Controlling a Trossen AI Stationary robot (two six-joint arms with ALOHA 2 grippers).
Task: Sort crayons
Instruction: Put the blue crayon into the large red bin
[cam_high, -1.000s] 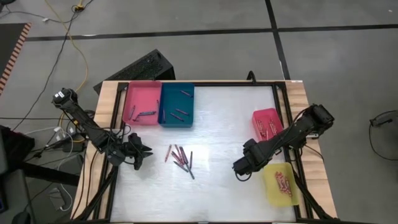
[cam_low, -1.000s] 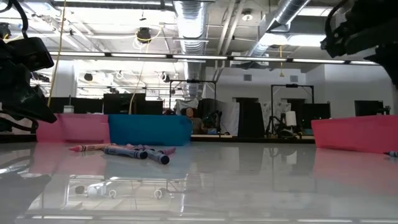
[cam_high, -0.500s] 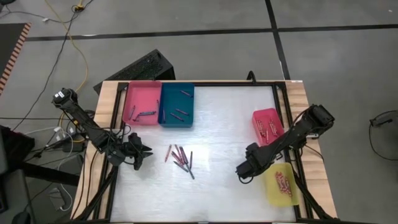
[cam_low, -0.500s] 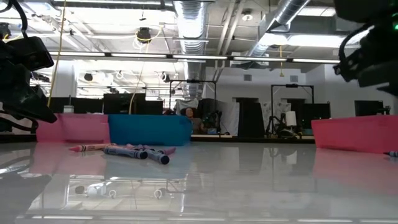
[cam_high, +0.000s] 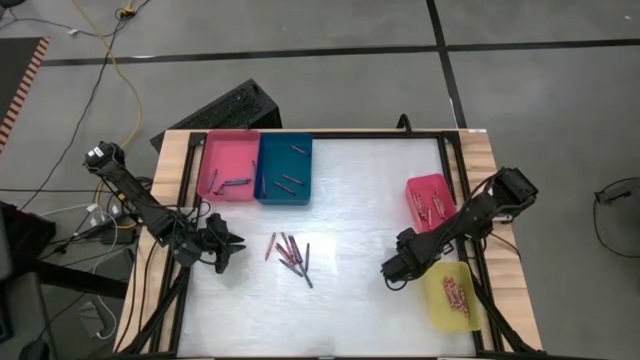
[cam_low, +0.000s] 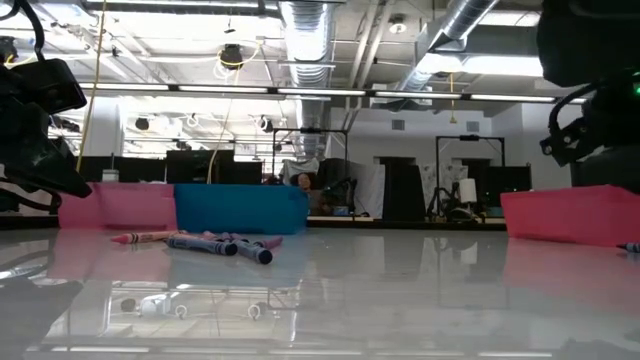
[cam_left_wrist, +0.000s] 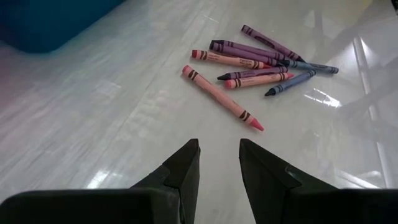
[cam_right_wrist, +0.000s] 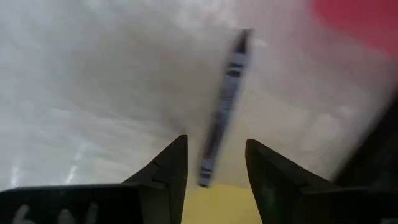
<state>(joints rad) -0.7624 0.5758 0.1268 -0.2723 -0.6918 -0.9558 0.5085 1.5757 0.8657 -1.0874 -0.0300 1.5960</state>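
One camera looks straight down on the table (cam_high: 380, 190); another sits level with it. Wrist cameras look close; three views share the loose crayons (cam_left_wrist: 249, 62).

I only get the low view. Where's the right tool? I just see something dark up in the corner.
Observer: From above, the right tool is over the table beside a yellow tray.
Operator: Is it holding a crayon?
Observer: No. Its wrist camera shows open fingers, with a grey-blue crayon ahead, not gripped.
Operator: And the left tool?
Observer: The left tool is open and empty, facing the loose crayons.
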